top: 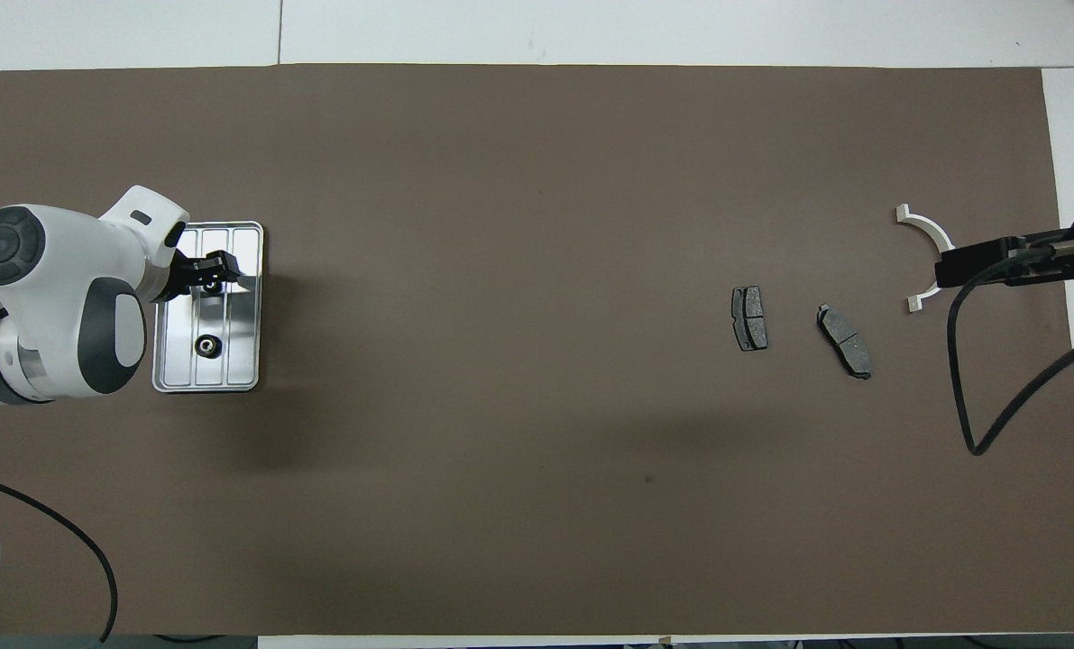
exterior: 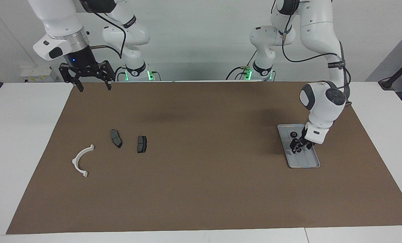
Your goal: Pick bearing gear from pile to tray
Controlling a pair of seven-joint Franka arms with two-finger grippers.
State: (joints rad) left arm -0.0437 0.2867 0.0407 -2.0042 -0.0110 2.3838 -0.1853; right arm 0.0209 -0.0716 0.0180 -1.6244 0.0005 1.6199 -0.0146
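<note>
The silver tray lies at the left arm's end of the mat. One small black bearing gear rests in it, at the end nearer the robots. My left gripper hangs just over the tray's middle, open, with a second small black round piece lying under it. What is left of the pile is a white bracket and two dark brake pads. My right gripper waits high and open at the right arm's end.
The brown mat covers most of the table, with white tabletop around it. In the overhead view the right arm and its black cable cross over the bracket's end of the mat.
</note>
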